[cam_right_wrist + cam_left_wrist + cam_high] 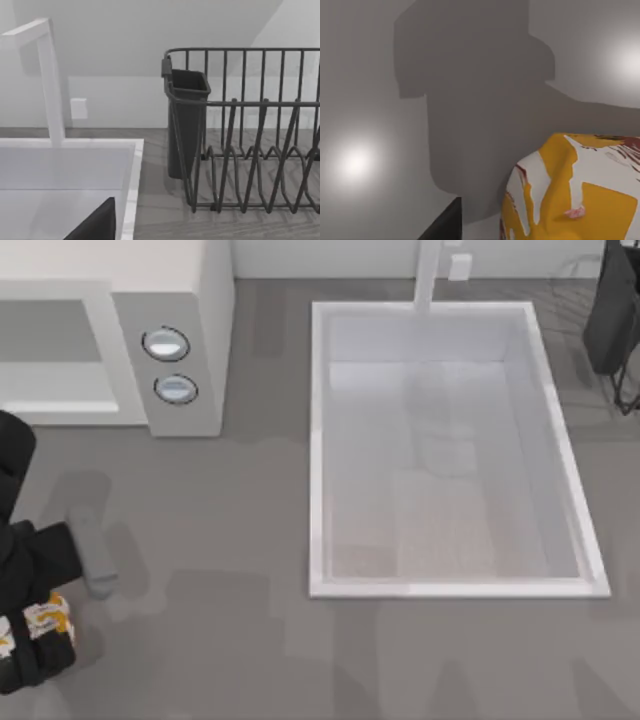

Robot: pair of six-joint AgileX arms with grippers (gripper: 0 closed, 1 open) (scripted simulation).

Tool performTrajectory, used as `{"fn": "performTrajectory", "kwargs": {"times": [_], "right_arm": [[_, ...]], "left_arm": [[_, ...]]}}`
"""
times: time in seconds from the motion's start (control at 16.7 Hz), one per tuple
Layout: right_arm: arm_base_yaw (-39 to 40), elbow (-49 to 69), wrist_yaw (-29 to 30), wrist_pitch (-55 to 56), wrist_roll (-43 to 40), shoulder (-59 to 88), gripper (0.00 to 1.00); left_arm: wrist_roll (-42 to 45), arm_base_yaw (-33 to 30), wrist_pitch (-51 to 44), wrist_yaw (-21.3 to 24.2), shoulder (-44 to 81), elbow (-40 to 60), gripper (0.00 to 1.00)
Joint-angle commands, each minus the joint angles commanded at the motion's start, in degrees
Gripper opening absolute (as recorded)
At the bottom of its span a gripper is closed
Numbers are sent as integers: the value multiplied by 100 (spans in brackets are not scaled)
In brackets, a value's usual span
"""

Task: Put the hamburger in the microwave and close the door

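Top view: left gripper (40, 635) clamped on hamburger (52, 618), near left; carrying step, seemingly; next, far toward microwave (185, 330).

Countertop (250, 640): flat grey surface, faint darker patches and soft shadows.
Sink basin (318, 440): white rectangular, sunk into the countertop right of centre.
Faucet (50, 80): white, square-section, upright at the basin's far rim.
Back wall (150, 30): plain white; small white plate (79, 108) beside the faucet.
Dish rack (250, 135): dark wire, far right corner; dark cup (185, 120) at its end.
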Motion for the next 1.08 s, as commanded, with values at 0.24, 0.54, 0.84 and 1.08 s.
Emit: {"fn": "performTrajectory", "kwargs": {"times": [0.24,0.54,0.84,1.08], "right_arm": [[0,0,0,0,0,0,100],[0,0,0,0,0,0,100],[0,0,0,0,0,0,100],[0,0,0,0,0,0,100]], "left_arm": [[0,0,0,0,0,0,0],[0,0,0,0,0,0,0],[-72,8,-621,76,-437,298,0],[-67,0,-1482,76,-739,853,0]]}}
